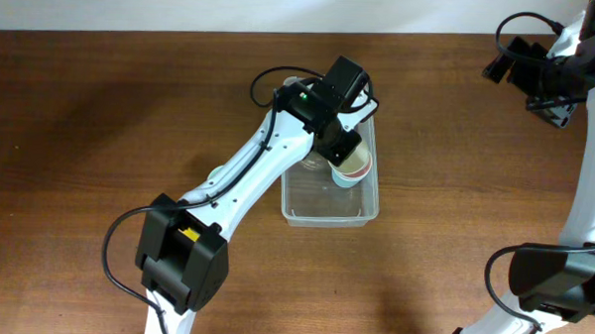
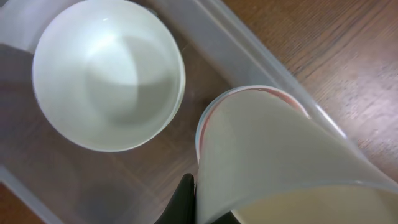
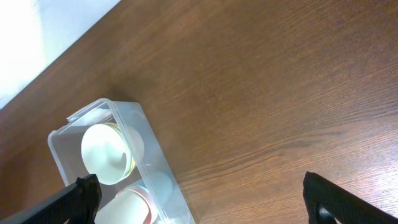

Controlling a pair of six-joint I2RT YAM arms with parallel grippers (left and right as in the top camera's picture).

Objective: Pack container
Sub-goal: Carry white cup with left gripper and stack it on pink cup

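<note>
The clear rectangular container [image 1: 321, 215] stands at the table's middle; it also shows in the left wrist view [image 2: 245, 57] and the right wrist view [image 3: 64, 132]. My left gripper [image 1: 344, 149] [image 2: 198, 200] is shut on the wall of a pale cup that reaches into one with a pink rim [image 1: 353, 170] [image 2: 273, 155] [image 3: 132, 205]. It holds the cup tilted inside the container's far right part. A pale bowl [image 2: 109, 74] [image 3: 104, 152] sits in the container beside the cup. My right gripper [image 1: 544, 94] [image 3: 205, 202] is open and empty, high above the table at the far right.
Bare brown wooden table [image 1: 101, 111] lies all round the container, but for a pale green thing to its left, mostly hidden by the left arm. The left arm [image 1: 248, 175] stretches from its base at the front left to the container. The right arm's base [image 1: 556, 280] stands at the front right. A pale wall runs behind the table.
</note>
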